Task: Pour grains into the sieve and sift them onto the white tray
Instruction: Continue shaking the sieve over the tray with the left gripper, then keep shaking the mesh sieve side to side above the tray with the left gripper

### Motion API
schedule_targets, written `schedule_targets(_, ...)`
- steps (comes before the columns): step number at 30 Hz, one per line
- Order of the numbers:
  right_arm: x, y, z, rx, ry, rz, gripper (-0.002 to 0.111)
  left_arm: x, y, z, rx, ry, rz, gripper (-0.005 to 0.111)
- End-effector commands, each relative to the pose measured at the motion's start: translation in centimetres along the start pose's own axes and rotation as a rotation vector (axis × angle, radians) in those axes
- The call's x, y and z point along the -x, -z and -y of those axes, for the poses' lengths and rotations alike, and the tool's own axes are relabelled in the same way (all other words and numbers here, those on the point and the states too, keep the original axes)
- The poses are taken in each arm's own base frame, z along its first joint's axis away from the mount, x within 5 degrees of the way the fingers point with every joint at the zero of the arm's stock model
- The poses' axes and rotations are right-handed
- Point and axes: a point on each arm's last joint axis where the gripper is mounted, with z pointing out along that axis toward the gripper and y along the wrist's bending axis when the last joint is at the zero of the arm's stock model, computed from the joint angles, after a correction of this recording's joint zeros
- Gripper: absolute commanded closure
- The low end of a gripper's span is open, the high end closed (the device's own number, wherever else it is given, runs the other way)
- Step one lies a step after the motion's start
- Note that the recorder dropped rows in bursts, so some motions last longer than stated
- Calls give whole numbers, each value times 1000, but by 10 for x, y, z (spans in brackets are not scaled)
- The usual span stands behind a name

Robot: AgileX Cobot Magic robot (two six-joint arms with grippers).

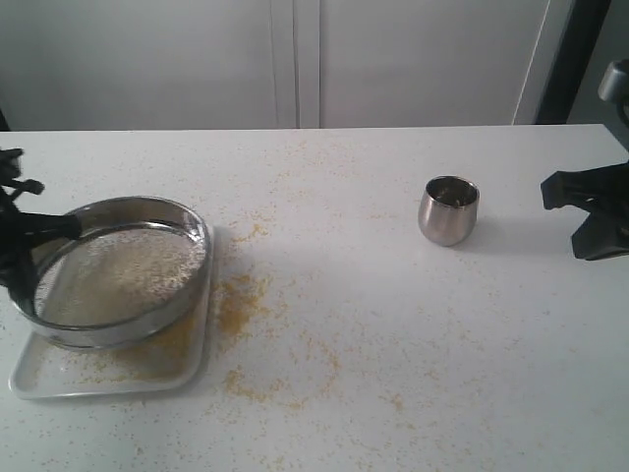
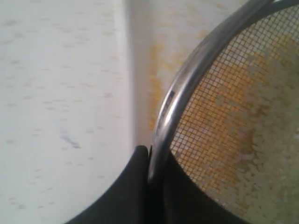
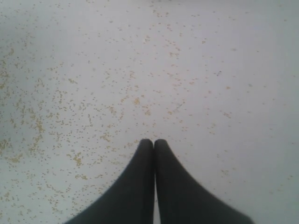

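The large round steel-rimmed sieve with grey wire mesh (image 1: pixel 128 329) sat over the flat glossy white rectangular tray (image 1: pixel 39 379) at the left of the white speckled desk (image 1: pixel 413 354). It covered most of the tray and looked slightly tilted. Whether its lower edge touched the tray could not be told. The left claw (image 2: pixel 150 163) pinched the sieve's rim between its two black fingers (image 2: pixel 131 186), one outside the wall and one inside over the mesh.

A layer of pale, coarser grains (image 1: pixel 138 265) lay in the sieve. Fine golden-yellow granules (image 1: pixel 172 346) showed on the tray at the near-right corner, beneath and beside the sieve. More golden bits (image 1: pixel 241 300) were strewn over the desk beside the tray.

The small rounded steel cup (image 1: pixel 449 209) stood upright well to the right and seemed empty, though its bottom was not plainly visible. The right claw (image 3: pixel 154 149) hung over bare, grain-speckled desk near the right edge, fingers pressed together on nothing.

By that layout the pouring seemed done and the sifting well along, since the fine fraction had largely passed through. What was left was probably little: shaking out any last fines and setting the sieve down.
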Motion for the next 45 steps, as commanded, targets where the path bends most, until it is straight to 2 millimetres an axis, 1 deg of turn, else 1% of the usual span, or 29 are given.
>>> schedule_targets(1, 1, 2, 1, -4, 2, 14, 108, 0, 5, 3, -73, 28, -12, 107)
schedule_targets(3, 1, 2, 1, -4, 2, 14, 108, -7, 6, 35, -188, -142, -13, 107)
schedule_targets(4, 1, 2, 1, -4, 2, 14, 108, -8, 7, 42, -200, -220, 3, 107)
schedule_targets(5, 1, 2, 1, -4, 2, 14, 108, -8, 8, 44, -187, -264, 23, 107)
schedule_targets(7, 1, 2, 1, -4, 2, 14, 108, -4, 8, 30, -117, -209, 34, 107)
schedule_targets(10, 1, 2, 1, -4, 2, 14, 108, 3, 10, -8, -62, 56, 21, 107)
schedule_targets(11, 1, 2, 1, -4, 2, 14, 108, 3, 10, -13, -74, 87, 6, 107)
schedule_targets(13, 1, 2, 1, -4, 2, 14, 108, 1, 11, -2, -160, 58, -14, 107)
schedule_targets(16, 0, 2, 1, -4, 2, 11, 108, -4, 15, 31, -292, -110, 14, 107)
schedule_targets(17, 0, 2, 1, -4, 2, 11, 108, -3, 18, 35, -286, -162, 47, 107)
schedule_targets(18, 0, 2, 1, -4, 2, 11, 108, -2, 19, 33, -261, -187, 68, 107)
schedule_targets(20, 0, 2, 1, -4, 2, 11, 108, 3, 18, 16, -178, -142, 91, 107)
schedule_targets(21, 0, 2, 1, -4, 2, 11, 108, 7, 18, -2, -126, -61, 93, 107)
schedule_targets(23, 0, 2, 1, -4, 2, 11, 108, 9, 17, -23, -112, 112, 62, 107)
schedule_targets(24, 0, 2, 1, -4, 2, 11, 108, 7, 16, -26, -133, 145, 37, 107)
schedule_targets(26, 1, 2, 1, -4, 2, 13, 108, 6, 17, -16, -200, 113, 24, 107)
schedule_targets(28, 1, 2, 1, -4, 2, 13, 108, 3, 19, 6, -279, -15, 31, 107)
schedule_targets(30, 1, 2, 1, -4, 2, 13, 108, 2, 21, 14, -258, -118, 63, 107)
schedule_targets(31, 1, 2, 1, -4, 2, 13, 108, 3, 21, 10, -221, -131, 74, 107)
schedule_targets(32, 1, 2, 1, -4, 2, 13, 108, 5, 20, 3, -180, -97, 79, 107)
schedule_targets(34, 1, 2, 1, -4, 2, 13, 108, 7, 18, -16, -96, 25, 69, 107)
schedule_targets(35, 1, 2, 1, -4, 2, 13, 108, 7, 19, -20, -91, 84, 58, 107)
schedule_targets(36, 1, 2, 1, -4, 2, 13, 108, 5, 18, -18, -96, 94, 43, 107)
schedule_targets(37, 1, 2, 1, -4, 2, 13, 108, 4, 18, -13, -111, 83, 34, 107)
schedule_targets(40, 1, 2, 1, -4, 2, 13, 108, -4, 21, 23, -181, -79, 31, 107)
schedule_targets(41, 1, 2, 1, -4, 2, 13, 108, -6, 21, 31, -172, -169, 43, 107)
schedule_targets(42, 1, 2, 1, -4, 2, 13, 108, -7, 21, 34, -141, -219, 52, 107)
schedule_targets(43, 1, 2, 1, -4, 2, 13, 108, -5, 21, 31, -105, -220, 68, 107)
schedule_targets(45, 1, 2, 1, -4, 2, 13, 108, 1, 19, 8, 11, -108, 82, 107)
